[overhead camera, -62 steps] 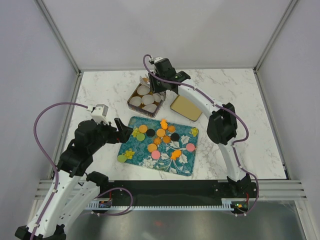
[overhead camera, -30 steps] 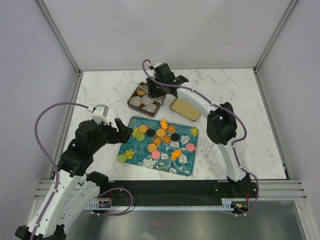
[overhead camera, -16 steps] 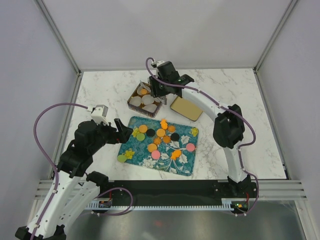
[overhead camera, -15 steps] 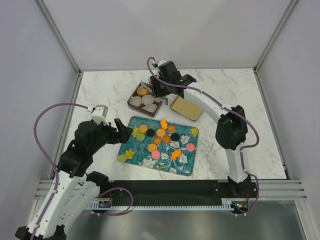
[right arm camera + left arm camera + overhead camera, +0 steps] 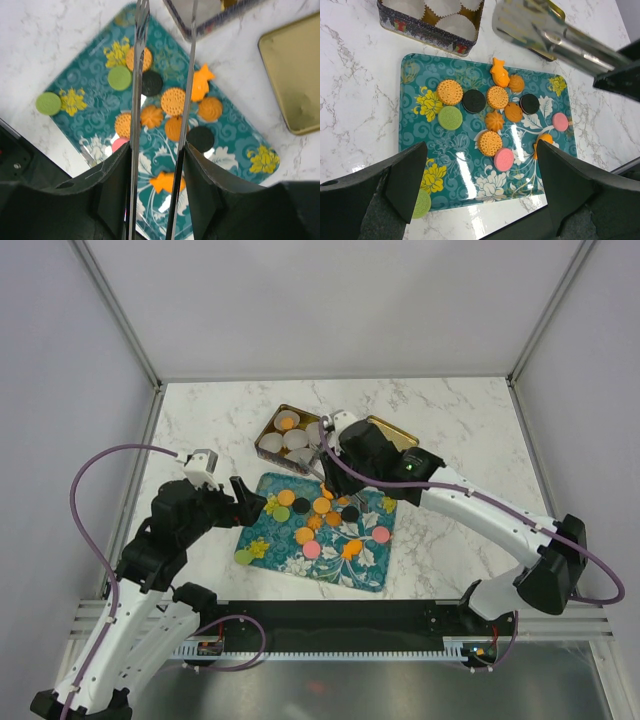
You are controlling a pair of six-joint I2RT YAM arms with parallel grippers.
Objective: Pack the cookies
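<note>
Cookies point(image 5: 497, 97): most lie loose on the tray, clustered round its middle. They are mostly orange, with two black, two pink and a green one among them. You can see a second green one at the tray's near left corner.
Orange cookie point(image 5: 288, 422): this single one sits in a paper cup at the far left of the tin.
Tray point(image 5: 406, 100): teal with a flower pattern, it lies flat on the counter just near of the tin.
Tin point(image 5: 420, 30): it stands open, just beyond the tray's far edge.
Paper cups point(image 5: 452, 22): white, packed side by side inside the tin.
Lid point(image 5: 395, 432): gold, it lies on the counter to the right of the tin, partly under your right arm.
Right pincer point(image 5: 157, 170): it is pinching a pair of metal tongs and hangs over the far part of the tray.
Tongs point(image 5: 135, 100): the two blades run out above the cookies toward the tin's near wall, with their tips apart.
Left pincer point(image 5: 480, 145): its jaws are spread wide with nothing between them. It hovers at the tray's left side, pointing across the tray.
Counter point(image 5: 200, 420): white marble, it carries the tray, tin and lid.
</note>
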